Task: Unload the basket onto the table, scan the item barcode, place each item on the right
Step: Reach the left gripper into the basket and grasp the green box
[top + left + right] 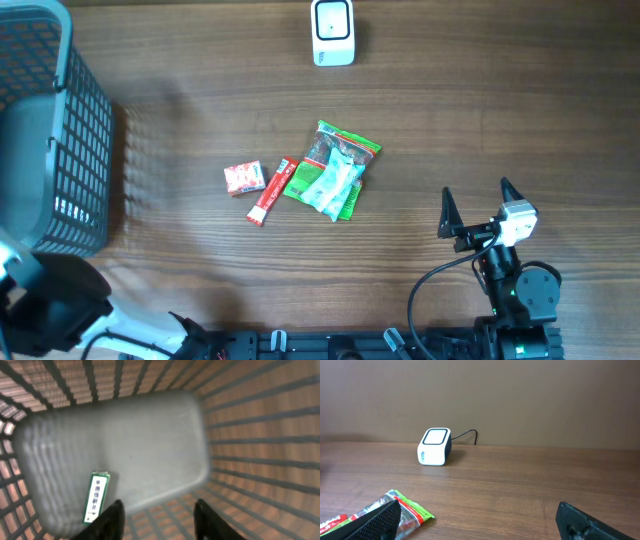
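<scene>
Scanning target: packet [335, 172], judged next up; flat in the middle of the desk [450, 110], at 6 o'clock from scanner [332, 32]. Stick [272, 191] and box [244, 177] lie just at its 9 o'clock.
Handling: judged light, soft, slick film. Pinch an end seal and keep the barcode face unbent. Barcode side not discernible.
Right hand [476, 190]: wide, empty, at 4 o'clock from packet, well apart.
Left hand [157, 504]: over basket [90, 130], fingers part-way apart, nothing between them.
Views: left wrist alone shows a labelled strip [96, 497] on the basket floor. Overhead alone shows the box. Right wrist gives the scanner side-on.
</scene>
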Controlling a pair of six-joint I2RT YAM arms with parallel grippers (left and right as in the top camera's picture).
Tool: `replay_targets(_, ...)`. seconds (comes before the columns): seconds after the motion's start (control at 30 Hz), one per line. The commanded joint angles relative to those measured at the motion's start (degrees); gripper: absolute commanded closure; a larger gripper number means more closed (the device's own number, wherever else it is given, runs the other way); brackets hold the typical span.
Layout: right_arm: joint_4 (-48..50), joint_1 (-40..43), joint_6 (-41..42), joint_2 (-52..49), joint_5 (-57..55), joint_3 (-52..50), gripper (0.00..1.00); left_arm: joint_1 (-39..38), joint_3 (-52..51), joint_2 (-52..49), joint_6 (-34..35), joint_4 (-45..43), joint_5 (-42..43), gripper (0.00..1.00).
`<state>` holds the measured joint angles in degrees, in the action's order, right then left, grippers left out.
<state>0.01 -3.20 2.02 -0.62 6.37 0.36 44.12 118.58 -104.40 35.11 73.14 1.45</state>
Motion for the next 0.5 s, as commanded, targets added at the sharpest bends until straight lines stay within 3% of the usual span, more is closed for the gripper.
replay_targets(0.0,0.31,0.17,-0.52,0.35,-0.31,-0.07,0.00,-0.02,4.26,2.78,-0.85,4.13,0.24,0.37)
replay_targets(0.1,0.31,0.17,-0.52,0.35,-0.31,-0.07,0.00,-0.04,0.33,0.39,-2.10,8.61,-1.27,0.00)
replay_targets(0.17,0.31,0.17,-0.52,0.35,-0.31,-0.07,0.00,-0.13,-7.06,-1.70,-6.82,7.43,-0.98,0.00)
replay_targets(0.27,0.31,0.17,-0.55,0.35,-0.31,-0.07,0.00,-0.13,-21.44,-4.22,-7.96,-1.95,0.24,0.00)
replay_targets(0.47,0.31,0.17,-0.50,0.35,-0.31,-0.07,0.00,-0.11,-41.97,-6.95,-7.91,-21.05,1.62,0.32)
